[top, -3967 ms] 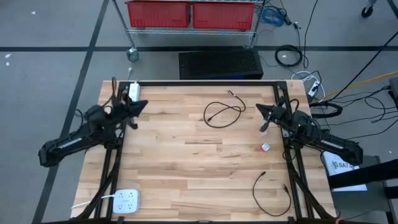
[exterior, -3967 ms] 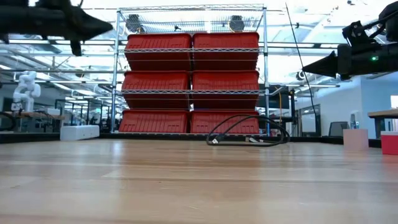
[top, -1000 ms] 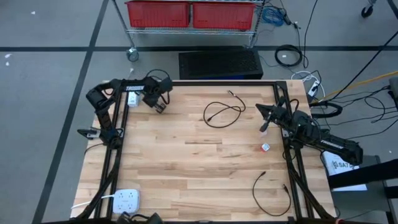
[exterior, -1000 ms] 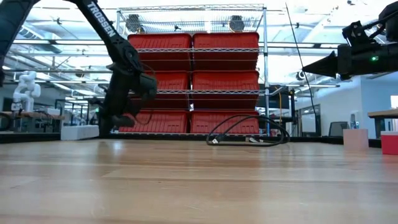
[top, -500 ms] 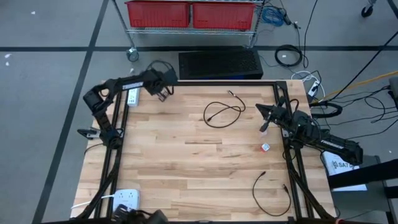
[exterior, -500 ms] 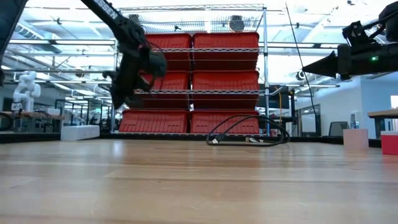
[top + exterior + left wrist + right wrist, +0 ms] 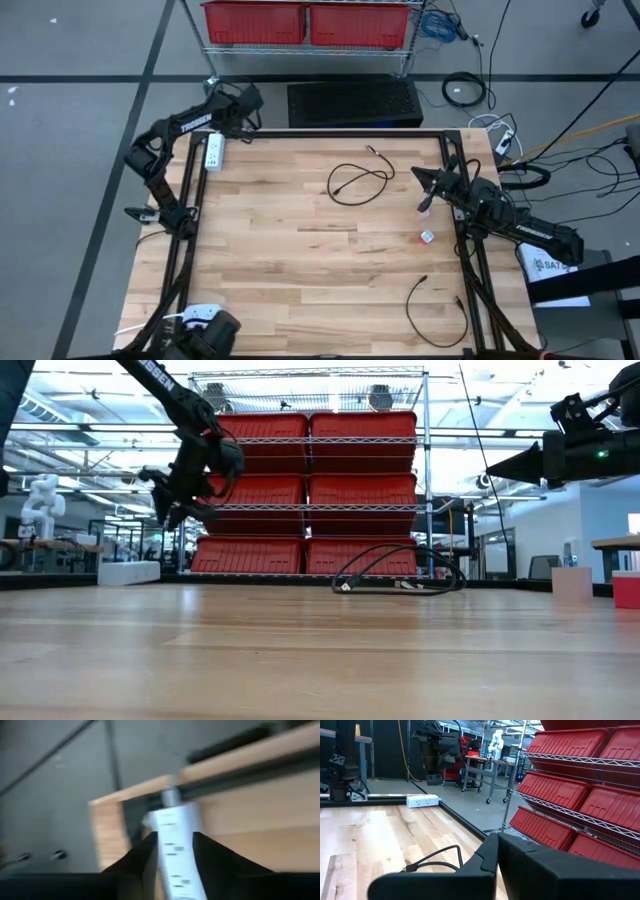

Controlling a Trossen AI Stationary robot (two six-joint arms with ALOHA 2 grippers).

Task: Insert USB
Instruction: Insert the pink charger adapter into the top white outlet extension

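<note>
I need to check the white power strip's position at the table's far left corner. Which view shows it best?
The high view: the power strip lies whole at the table edge. Left wrist view shows it close but blurred; right wrist view distant; low view shows only its end.

Red bins (image 7: 310, 495) on wire shelving (image 7: 427, 480)

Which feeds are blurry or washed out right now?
Left wrist view: motion-smeared; the white power strip between the left gripper's fingers is streaked. Low view: bright ceiling glare behind the red bins, foreground table soft. High view: sharp, evenly lit.
</note>
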